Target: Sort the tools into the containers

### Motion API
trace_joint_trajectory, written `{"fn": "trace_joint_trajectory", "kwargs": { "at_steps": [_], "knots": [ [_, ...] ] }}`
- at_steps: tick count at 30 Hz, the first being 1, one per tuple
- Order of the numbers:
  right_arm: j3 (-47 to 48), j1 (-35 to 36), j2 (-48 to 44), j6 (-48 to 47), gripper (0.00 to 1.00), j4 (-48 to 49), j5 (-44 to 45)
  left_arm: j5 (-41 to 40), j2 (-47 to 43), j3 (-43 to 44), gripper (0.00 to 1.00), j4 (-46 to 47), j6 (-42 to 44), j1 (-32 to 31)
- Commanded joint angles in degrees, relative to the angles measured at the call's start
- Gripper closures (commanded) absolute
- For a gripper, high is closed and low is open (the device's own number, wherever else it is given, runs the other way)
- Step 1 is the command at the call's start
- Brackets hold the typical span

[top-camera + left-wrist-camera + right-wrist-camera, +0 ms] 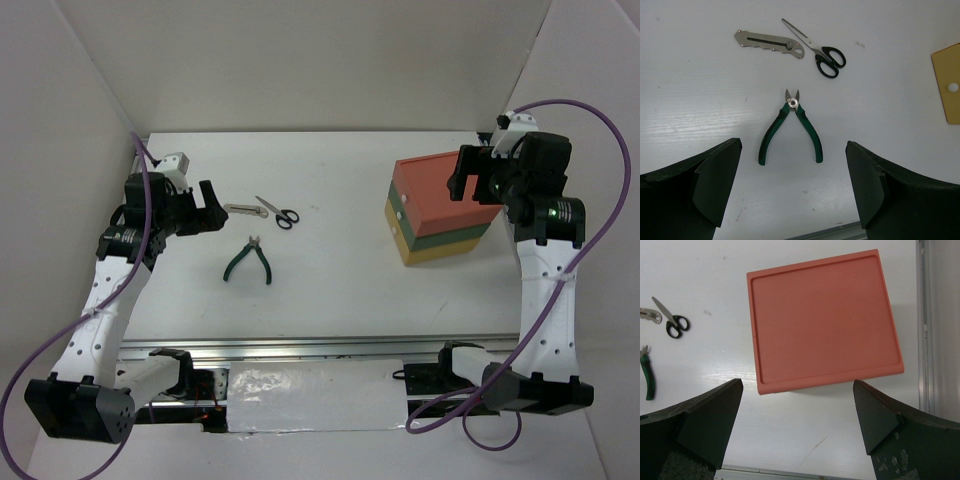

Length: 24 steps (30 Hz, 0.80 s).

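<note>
Two arm bases: bolted at the near edge of the tabletop [340, 295], behind a metal rail [300, 350]; purple cables [600, 150] loop off both arms.
Left gripper [792, 146]: fingers spread wide, holding nothing, hanging over the left side.
Pliers [792, 106]: dark green handles, lying flat left of the tabletop's centre, nose toward the far edge.
Scissors [821, 52]: black handles, blades closed, beyond the pliers.
Silver utility knife: just left of the scissors' blades; contact unclear.
Right gripper [796, 387]: fingers spread wide, holding nothing, above the stack, hiding its far right corner from overhead.
Stack [435, 195]: red-orange drawer on top, green in the middle, yellow at the bottom, toward the right edge.
Walls [300, 60]: white, on the left, far and right sides.
</note>
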Motion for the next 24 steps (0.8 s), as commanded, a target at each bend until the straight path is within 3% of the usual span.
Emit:
{"fn": "trace_joint_trajectory", "kwargs": {
  "at_steps": [1,3,5,7,8,11,14,19,24],
  "knots": [
    [4.69,0.41,3.44,-0.50,0.00,-1.57,0.60,-1.75,6.68,6.08,0.01,0.91,-2.24,-1.08],
    [5.67,0.76,4.24,-1.47,0.00,-1.75,-0.81,1.48,9.70,8.72,0.01,-0.59,0.04,-0.56],
    [7.60,1.99,6.43,-1.04,0.00,-1.92,-0.82,12.18,11.29,7.42,0.04,3.07,1.71,0.75],
    [12.07,2.87,10.38,-0.51,0.00,-4.02,-1.08,22.80,11.03,2.86,0.05,12.61,-2.12,0.85],
    [13.48,3.05,11.79,-0.16,0.01,-4.73,-1.69,24.43,10.85,1.10,0.06,17.02,-5.02,-0.45],
    [16.65,3.75,14.78,0.90,0.02,-4.56,-2.66,27.16,10.68,-9.33,0.03,37.57,-16.89,-4.14],
    [17.71,5.59,16.81,1.60,0.04,-4.30,-2.49,24.11,13.65,-12.18,0.05,49.19,-23.15,-9.32],
    [17.54,9.54,19.35,1.95,0.06,-3.07,-1.61,23.21,25.32,-10.52,0.15,57.66,-31.92,-15.40],
    [17.28,12.01,22.08,1.95,0.11,-2.80,0.85,23.82,38.07,-5.16,0.17,63.90,-39.75,-18.57]
  ]
}}
